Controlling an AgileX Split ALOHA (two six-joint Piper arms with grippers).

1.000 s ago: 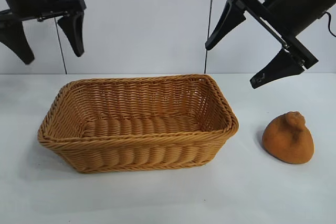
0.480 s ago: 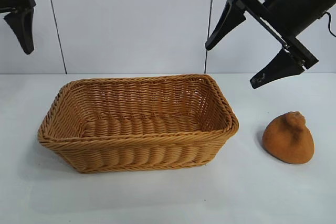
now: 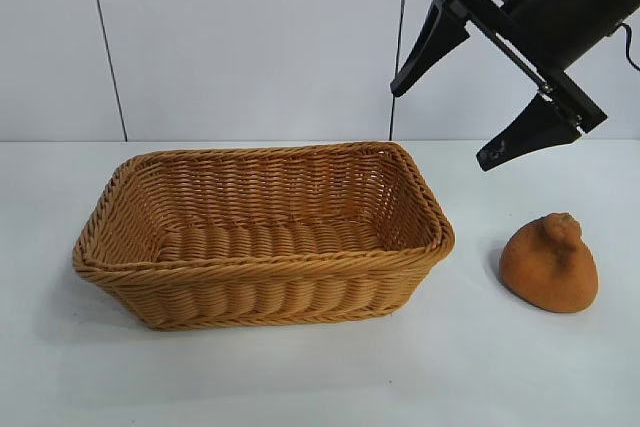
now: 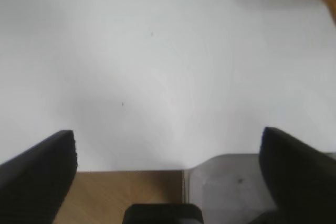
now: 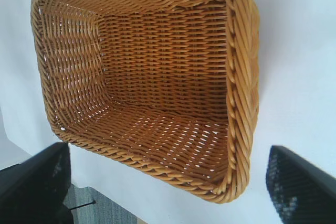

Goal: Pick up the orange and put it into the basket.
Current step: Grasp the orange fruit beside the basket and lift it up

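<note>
Orange on the table, basket holding nothing, both grippers spread wide with nothing in them.

The right gripper (image 3: 487,82) hangs in the air with its jaws parted wide and tilted down toward the basket (image 3: 262,265), grasping nothing. The orange (image 3: 549,264) lies on the white table (image 3: 520,367) below this gripper and a little to its right, well apart from its fingers (image 3: 530,132). The basket sits below and to the gripper's left, just beside the orange without touching it; in the right wrist view its woven interior (image 5: 157,77) fills the space ahead of the spread fingers. The left gripper (image 4: 168,166) shows only in its own wrist view, released, fingers wide over bare table, with a sliver of basket at one corner.
</note>
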